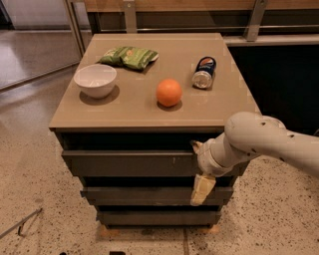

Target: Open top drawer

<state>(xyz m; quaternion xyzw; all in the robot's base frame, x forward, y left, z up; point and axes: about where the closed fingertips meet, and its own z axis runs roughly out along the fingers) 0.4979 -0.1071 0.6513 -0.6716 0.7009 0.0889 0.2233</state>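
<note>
Camera-view gripper [198, 168] perhaps touches horizontal top drawer [124, 163].

Speckled terrazzo floor [30, 164], dark wall panel [281, 74], wooden rail [199, 4], metal brackets [129, 16]

Grey-brown top drawer [129, 163], cream claw [196, 172] at it

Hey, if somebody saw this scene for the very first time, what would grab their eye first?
The bulky white arm reaching in from the right stands out first, its gripper at the right end of the top drawer, one finger by the drawer's upper edge and the other hanging lower. Next is the bright orange mid-way across the cabinet top, between a white bowl on the left and a can lying on its side.
</note>
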